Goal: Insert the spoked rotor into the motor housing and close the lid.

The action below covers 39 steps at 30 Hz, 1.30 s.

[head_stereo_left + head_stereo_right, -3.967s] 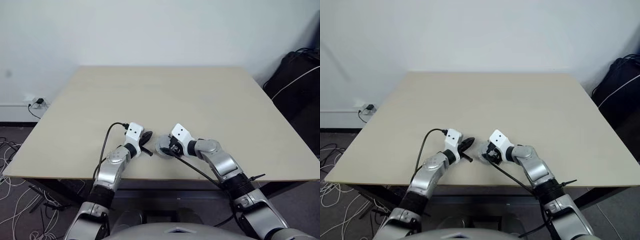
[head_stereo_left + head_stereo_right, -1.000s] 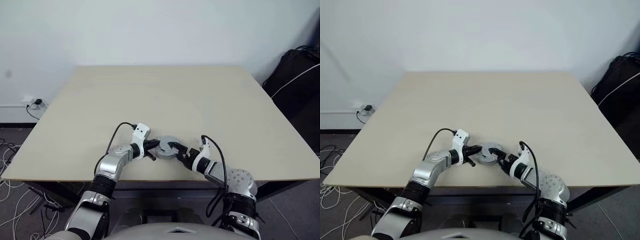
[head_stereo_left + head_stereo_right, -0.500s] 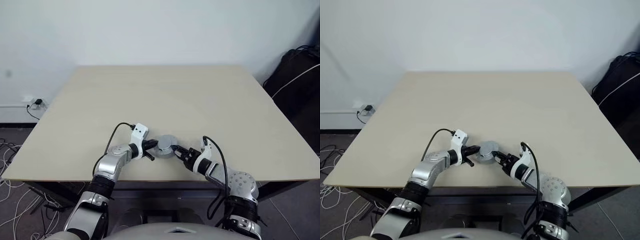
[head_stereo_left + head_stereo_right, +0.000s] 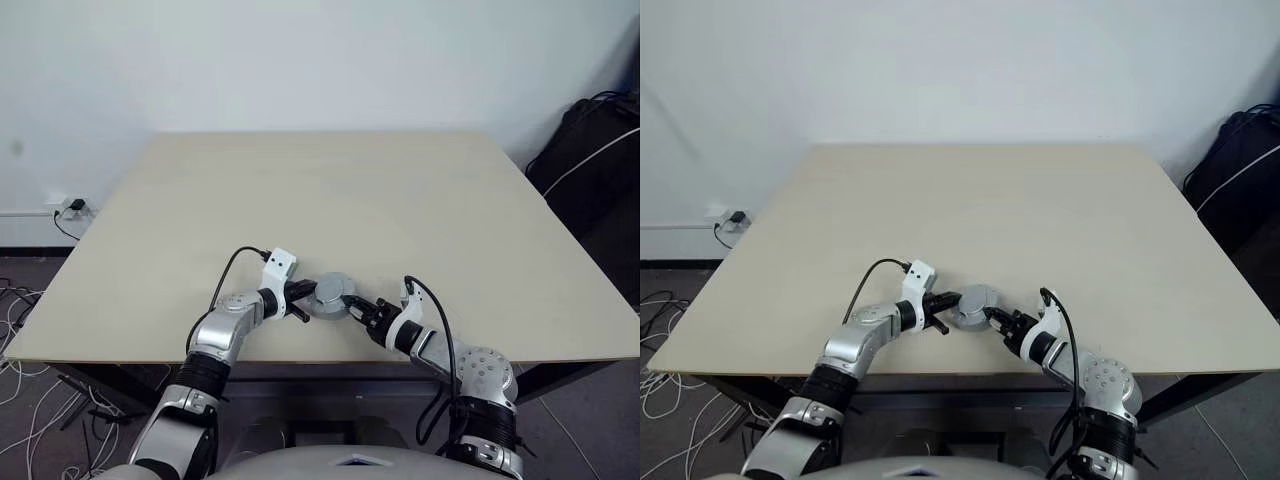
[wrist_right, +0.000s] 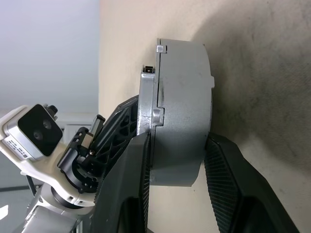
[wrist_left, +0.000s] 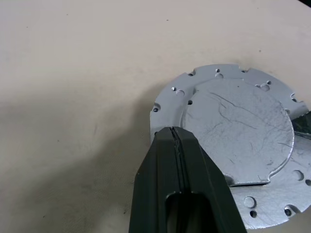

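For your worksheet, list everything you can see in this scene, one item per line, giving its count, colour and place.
table: one, pale beige, centre.
motor housing: one, grey, near the table's front edge.
lid: one, silver, on top of the housing.
bag: one, black, beside the table on the right.
cables: several, white, on the floor at the left.
left gripper: one, black, jaws shut, tip at the lid's rim.
right gripper: one, black, jaws closed around the housing.

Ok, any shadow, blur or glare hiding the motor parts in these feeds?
Left wrist view: lid sharp, scratches readable, soft shadow on the table. Right wrist view: housing crisp, dark shadow beside it. Head views: even light, no glare, parts small.
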Motion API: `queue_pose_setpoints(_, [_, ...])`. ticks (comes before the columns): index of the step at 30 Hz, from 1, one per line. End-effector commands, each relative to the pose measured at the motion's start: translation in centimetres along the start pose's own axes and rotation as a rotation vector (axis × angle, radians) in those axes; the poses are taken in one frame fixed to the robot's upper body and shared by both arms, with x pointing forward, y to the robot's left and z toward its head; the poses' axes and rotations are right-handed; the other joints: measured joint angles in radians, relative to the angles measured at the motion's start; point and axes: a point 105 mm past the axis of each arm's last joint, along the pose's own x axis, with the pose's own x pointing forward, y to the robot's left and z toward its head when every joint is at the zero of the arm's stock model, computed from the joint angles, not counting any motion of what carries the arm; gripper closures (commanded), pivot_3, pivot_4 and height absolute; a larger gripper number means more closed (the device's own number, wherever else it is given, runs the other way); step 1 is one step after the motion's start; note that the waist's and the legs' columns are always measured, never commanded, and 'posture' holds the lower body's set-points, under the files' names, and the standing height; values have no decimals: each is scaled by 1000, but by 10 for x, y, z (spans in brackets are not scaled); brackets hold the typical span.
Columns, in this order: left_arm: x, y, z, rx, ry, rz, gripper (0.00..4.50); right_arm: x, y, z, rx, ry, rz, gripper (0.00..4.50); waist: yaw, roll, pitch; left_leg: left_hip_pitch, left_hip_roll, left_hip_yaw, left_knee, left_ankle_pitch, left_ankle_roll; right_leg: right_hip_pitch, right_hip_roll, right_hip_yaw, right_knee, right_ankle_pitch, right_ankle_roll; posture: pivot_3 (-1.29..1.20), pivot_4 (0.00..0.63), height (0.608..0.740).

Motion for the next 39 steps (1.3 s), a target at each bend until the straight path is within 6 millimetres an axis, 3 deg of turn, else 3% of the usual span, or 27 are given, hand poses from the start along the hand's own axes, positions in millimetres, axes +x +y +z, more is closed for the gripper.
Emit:
queue_pose_setpoints(1, [0,-9,14,-10,-85,-15,4500,7,13,-12,1,31,52,3232,0,0,0,0,0,0,0,0,0,0,0,0,0,0,0,0,0,740])
queue_pose_setpoints(7, [-29,5,48,-201,-393,106,4500,5,21,-14,68,-7,132,3232,0,-2,1,-4,0,0,-1,0,0,-1,0,1,0,3,-5,0,0,740])
queue_pose_setpoints(13, [-75,19,42,-439,-620,158,4500,-1,33,-6,137,-97,257,3232,-13,-1,3,-5,1,1,-3,-1,0,-2,0,1,0,0,-4,0,0,740])
queue_pose_setpoints(15, [-87,14,31,-542,-666,137,4500,-5,43,-2,175,-130,345,3232,-17,-1,5,-5,1,1,-3,-1,0,-2,0,1,-1,-1,-1,0,0,740])
queue_pose_setpoints(20, [-92,-12,8,-781,-667,25,4500,-7,59,-2,201,-133,446,3232,-21,-1,8,-5,1,1,-2,-1,1,-2,-1,1,-1,-2,-1,0,0,740])
queue_pose_setpoints(26, [-90,-37,5,-1094,-729,-153,4500,-4,73,-5,179,-80,489,3232,-25,0,11,-5,1,1,-2,-1,1,-2,0,1,-1,-2,0,0,0,740])
queue_pose_setpoints(39, [-75,-55,2,-1261,-678,-295,238,0,82,-8,124,-22,479,3232,-23,0,11,-5,1,1,-2,-1,1,-5,0,1,-2,-3,0,0,0,740])
